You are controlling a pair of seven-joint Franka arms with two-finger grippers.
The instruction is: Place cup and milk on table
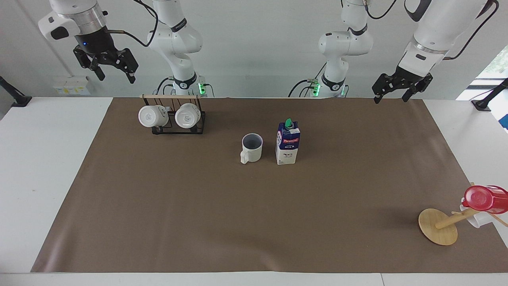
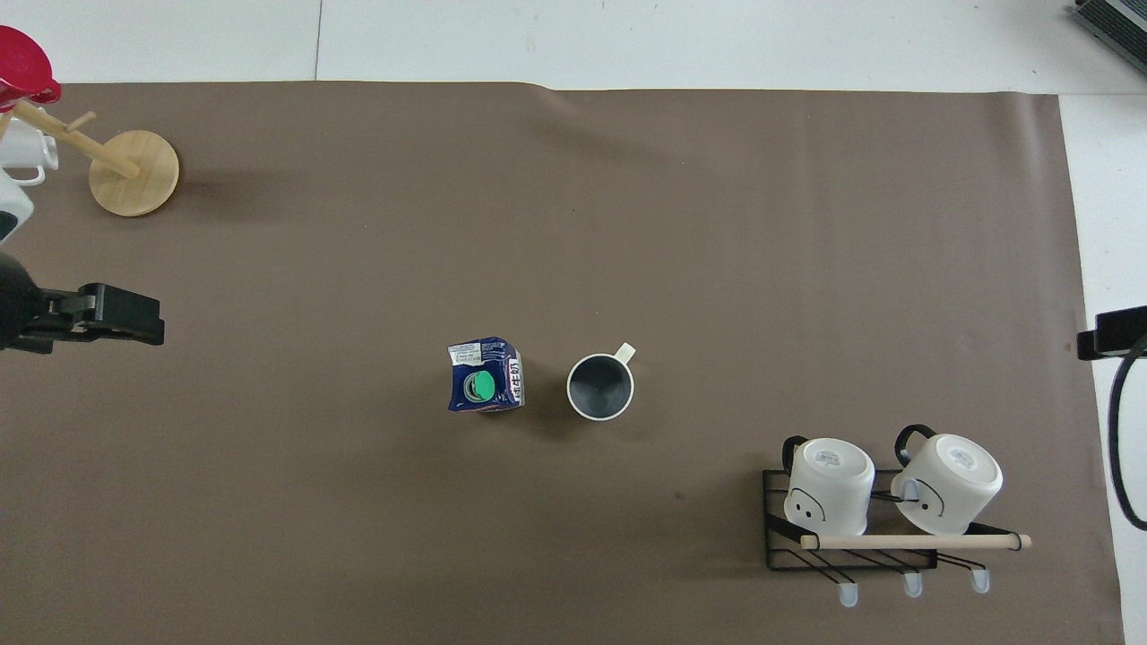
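My left hand (image 1: 392, 91) hangs in the air with its fingers spread and nothing between them, wrist angled down from a raised forearm. My right hand (image 1: 112, 68) is lifted high at my right arm's end, fingers also spread and empty, its wrist turned so the fingers point straight down.
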